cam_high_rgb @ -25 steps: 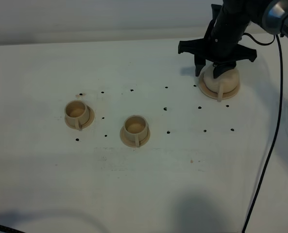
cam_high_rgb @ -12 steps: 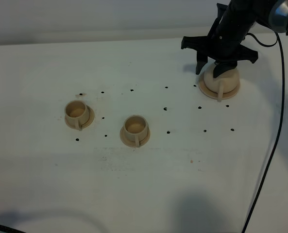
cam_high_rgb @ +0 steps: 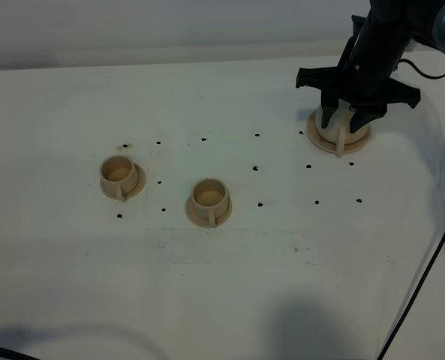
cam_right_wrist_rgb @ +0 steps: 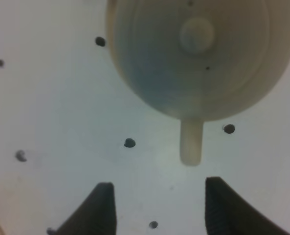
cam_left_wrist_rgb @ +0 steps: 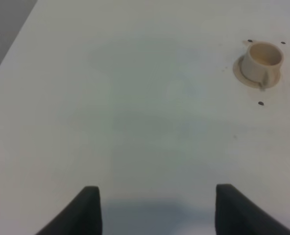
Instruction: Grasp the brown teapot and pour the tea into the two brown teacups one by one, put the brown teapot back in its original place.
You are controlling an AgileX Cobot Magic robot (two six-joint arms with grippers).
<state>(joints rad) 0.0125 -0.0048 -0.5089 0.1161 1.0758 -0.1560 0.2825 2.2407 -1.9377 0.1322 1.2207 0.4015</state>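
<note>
Part-open, empty right hand (cam_high_rgb: pixel 341 120) above brown teapot (cam_high_rgb: pixel 336 133), fingertips short of loop handle, touching nothing; shifted rightward and lower versus one second earlier.

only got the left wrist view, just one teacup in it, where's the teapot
observer: the teapot sits on its coaster, far off to the right, towards the back.
operator: right hand holding it
observer: no, the right hand is open above it, short of the handle.
operator: other cup
observer: a second teacup stands on its saucer, between the teacup you see and the teapot.
</note>
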